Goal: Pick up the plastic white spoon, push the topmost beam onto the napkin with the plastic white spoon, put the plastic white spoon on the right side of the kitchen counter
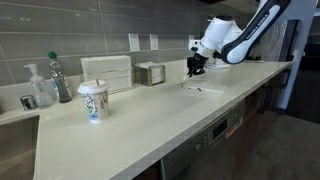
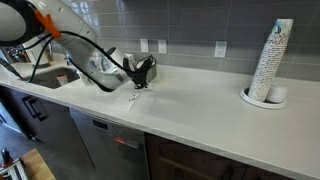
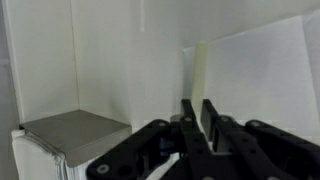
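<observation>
Here, end effector pinching plastic white spoon, open kitchen counter around

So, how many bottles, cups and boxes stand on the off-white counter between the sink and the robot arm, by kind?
Plastic bottles: 2, the clear pump bottle and the green-capped bottle
Cups: 1, the printed paper cup
Boxes: 2, the white ribbed box and the small grey box
Total: 5

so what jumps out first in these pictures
The robot arm reaches over the kitchen counter, its hand hanging low above the surface. In the wrist view the hand grips a pale upright strip, apparently the plastic white spoon. In an exterior view a tall stack of paper cups stands farther along the counter.
</observation>
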Robot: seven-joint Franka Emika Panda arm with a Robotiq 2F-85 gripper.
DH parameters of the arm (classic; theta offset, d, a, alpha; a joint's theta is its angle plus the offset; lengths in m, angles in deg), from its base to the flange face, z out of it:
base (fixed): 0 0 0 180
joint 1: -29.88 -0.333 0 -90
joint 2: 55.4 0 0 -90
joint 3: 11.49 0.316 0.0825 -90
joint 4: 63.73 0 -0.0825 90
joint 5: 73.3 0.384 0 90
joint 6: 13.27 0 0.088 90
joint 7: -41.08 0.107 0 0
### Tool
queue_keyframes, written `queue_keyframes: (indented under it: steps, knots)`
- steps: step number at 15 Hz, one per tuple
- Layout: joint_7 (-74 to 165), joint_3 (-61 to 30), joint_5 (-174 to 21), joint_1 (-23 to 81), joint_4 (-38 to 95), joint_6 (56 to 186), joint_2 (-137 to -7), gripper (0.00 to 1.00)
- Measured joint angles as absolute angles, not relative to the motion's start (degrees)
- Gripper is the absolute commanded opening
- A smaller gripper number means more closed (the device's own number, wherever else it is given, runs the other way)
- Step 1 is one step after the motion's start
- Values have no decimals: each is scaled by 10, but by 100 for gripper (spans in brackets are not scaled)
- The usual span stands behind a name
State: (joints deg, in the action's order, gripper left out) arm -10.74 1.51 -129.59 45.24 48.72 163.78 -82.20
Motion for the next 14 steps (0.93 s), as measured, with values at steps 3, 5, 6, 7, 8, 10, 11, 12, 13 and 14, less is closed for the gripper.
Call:
queue_keyframes:
  steps: [3, 5, 6, 7, 8, 10, 11, 12, 13, 14]
  knots:
    - [-107, 6, -1297, 443, 486, 1638, -821, 3]
    - [-106, -19, -1295, 420, 483, 1638, -821, 3]
    - [-104, -30, -1294, 409, 481, 1638, -821, 3]
    - [-100, -39, -1293, 399, 479, 1638, -821, 3]
    - [-97, -47, -1293, 391, 478, 1638, -821, 3]
    - [-91, -59, -1292, 376, 476, 1638, -822, 3]
    - [-87, -65, -1292, 369, 476, 1638, -822, 3]
    - [-82, -69, -1293, 364, 475, 1636, -823, 3]
    - [-74, -72, -1294, 359, 474, 1635, -823, 3]
    - [-68, -76, -1294, 354, 474, 1632, -825, 3]
